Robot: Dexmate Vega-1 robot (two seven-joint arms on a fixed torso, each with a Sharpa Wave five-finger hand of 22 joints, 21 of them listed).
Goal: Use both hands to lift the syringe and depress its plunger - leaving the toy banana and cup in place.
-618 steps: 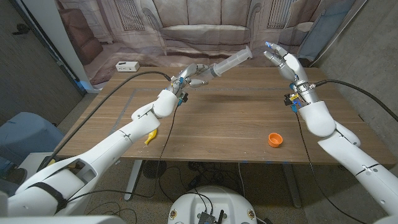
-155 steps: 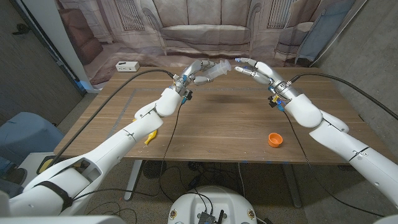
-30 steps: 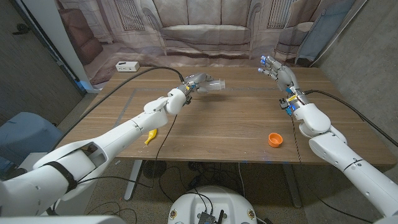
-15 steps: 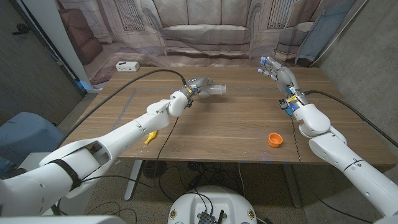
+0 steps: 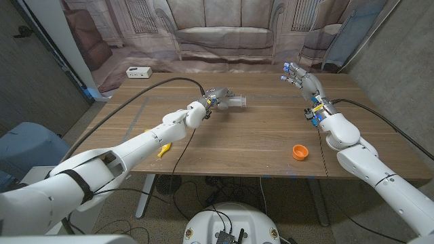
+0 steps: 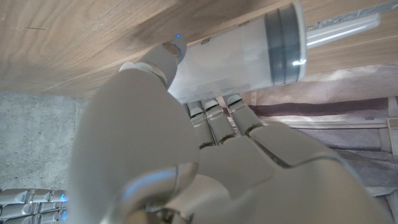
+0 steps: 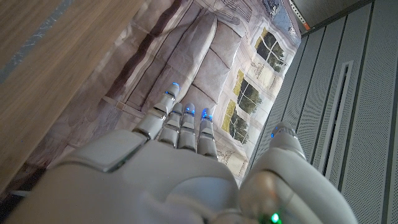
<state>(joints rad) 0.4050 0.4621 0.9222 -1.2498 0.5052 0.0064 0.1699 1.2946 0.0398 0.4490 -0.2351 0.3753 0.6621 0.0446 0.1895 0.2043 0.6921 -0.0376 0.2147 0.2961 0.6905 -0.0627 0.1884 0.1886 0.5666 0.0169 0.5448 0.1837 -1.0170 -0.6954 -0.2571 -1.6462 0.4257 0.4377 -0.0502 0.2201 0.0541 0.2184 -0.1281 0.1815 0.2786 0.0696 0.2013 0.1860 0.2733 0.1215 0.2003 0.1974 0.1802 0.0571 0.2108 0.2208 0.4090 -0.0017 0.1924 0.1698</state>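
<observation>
My left hand (image 5: 215,95) grips the clear syringe (image 5: 235,101) by its barrel, low over the far middle of the table. In the left wrist view the barrel (image 6: 236,62) lies across my fingers (image 6: 214,115), close to the wood, with its grey plunger seal (image 6: 283,43) near the outer end. My right hand (image 5: 302,78) is raised at the far right, fingers apart, holding nothing; the right wrist view shows its fingers (image 7: 183,124) stretched toward the backdrop. The yellow toy banana (image 5: 164,149) lies near the front left edge. The orange cup (image 5: 300,152) sits at the front right.
A white power strip (image 5: 138,71) lies at the far left of the table (image 5: 251,146). Black cables run along both arms. A printed backdrop hangs behind the far edge. Bare wood spans the middle between banana and cup.
My left hand has sunk toward the table with the syringe and shifted slightly right. The right hand has sunk a little; the banana and cup have stayed put.
</observation>
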